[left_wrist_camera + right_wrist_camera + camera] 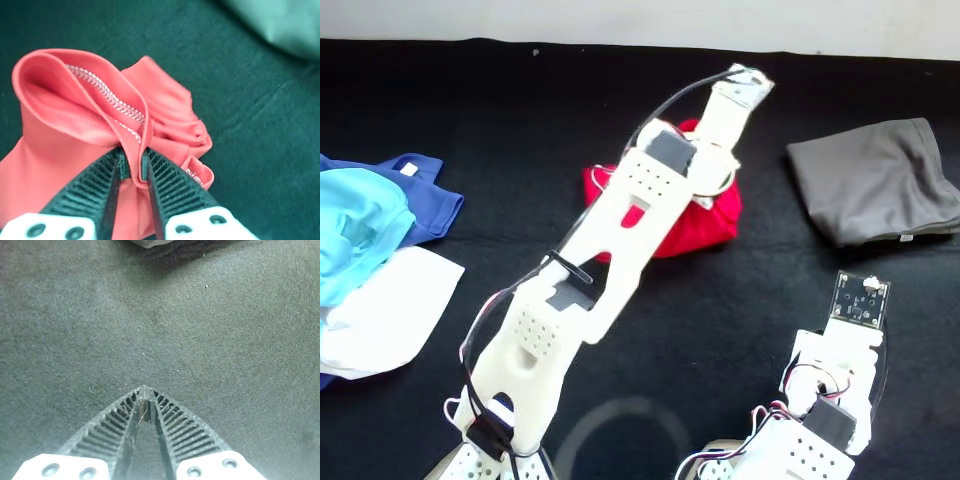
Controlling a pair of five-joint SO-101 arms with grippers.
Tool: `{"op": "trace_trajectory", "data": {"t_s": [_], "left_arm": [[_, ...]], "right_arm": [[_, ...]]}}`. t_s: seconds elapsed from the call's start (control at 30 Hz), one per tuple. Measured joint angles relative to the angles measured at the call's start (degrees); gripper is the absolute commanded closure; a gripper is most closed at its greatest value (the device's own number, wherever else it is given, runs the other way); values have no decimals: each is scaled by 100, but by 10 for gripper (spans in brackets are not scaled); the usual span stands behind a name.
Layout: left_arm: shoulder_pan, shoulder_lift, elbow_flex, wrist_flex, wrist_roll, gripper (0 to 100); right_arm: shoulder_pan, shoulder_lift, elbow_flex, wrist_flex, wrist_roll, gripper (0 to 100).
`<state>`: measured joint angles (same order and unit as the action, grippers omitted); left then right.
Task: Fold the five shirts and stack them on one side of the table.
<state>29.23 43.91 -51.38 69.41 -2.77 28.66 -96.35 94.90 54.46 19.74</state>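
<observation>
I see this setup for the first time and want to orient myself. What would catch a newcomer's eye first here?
The red shirt at the middle of the black table stands out most, with the left end effector shut on a fold of it. In the high view, a folded gray shirt lies toward the right, and a loose heap of shirts, turquoise, blue and white, sits at the left edge.

No readable text or labels.
</observation>
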Motion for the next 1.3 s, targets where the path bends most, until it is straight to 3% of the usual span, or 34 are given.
{"op": "trace_trajectory", "data": {"t_s": [0.13,0.37,0.5,0.67,0.9,1.3], "left_arm": [[158,0,0,-53,0,819],[9,9,-211,-149,9,848],[-290,0,-1002,378,0,1000],[-545,88,-1125,1398,0,990],[-527,914,-651,1486,0,991],[615,888,-633,1714,0,991]], "right_arm": [[0,0,0,0,0,992],[0,0,0,0,0,992],[0,0,0,0,0,992],[0,0,0,0,0,992],[0,0,0,0,0,992],[0,0,0,0,0,992]]}}
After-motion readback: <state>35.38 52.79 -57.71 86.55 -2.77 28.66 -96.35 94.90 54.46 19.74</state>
